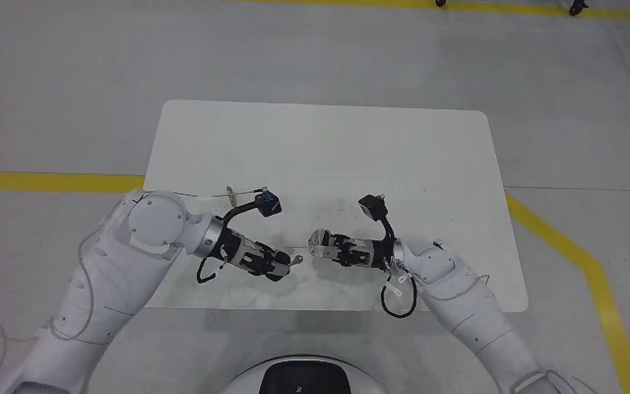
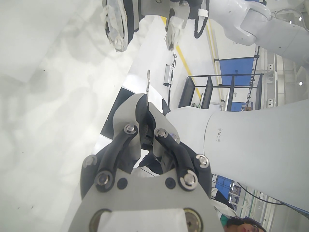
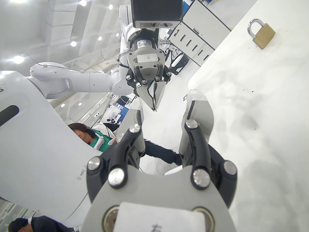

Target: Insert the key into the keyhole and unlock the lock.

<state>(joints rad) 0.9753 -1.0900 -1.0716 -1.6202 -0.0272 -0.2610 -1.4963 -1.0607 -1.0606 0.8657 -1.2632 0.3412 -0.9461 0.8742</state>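
- On the bench (image 1: 394, 148), off to the robot's left and farther from its body than either hand, the brass padlock (image 3: 262, 34) stands upright with its shackle shut. I can't make out the keyhole from where I stand.
- The key (image 2: 147, 86) is well apart from it. Its bow pokes out past the fingertips of the left hand (image 2: 146, 108), long axis at an angle to the fingers, aimed across at the other arm and not at the padlock.
- That left hand is pinched tight on the key, near the bench's front edge.
- The right hand (image 3: 166, 105) faces it close by, fingers partly open and empty.
- To my eye the padlock lies nearer the left arm, beyond its wrist, but that hand is occupied. The free right hand would have to cross over to fetch it.
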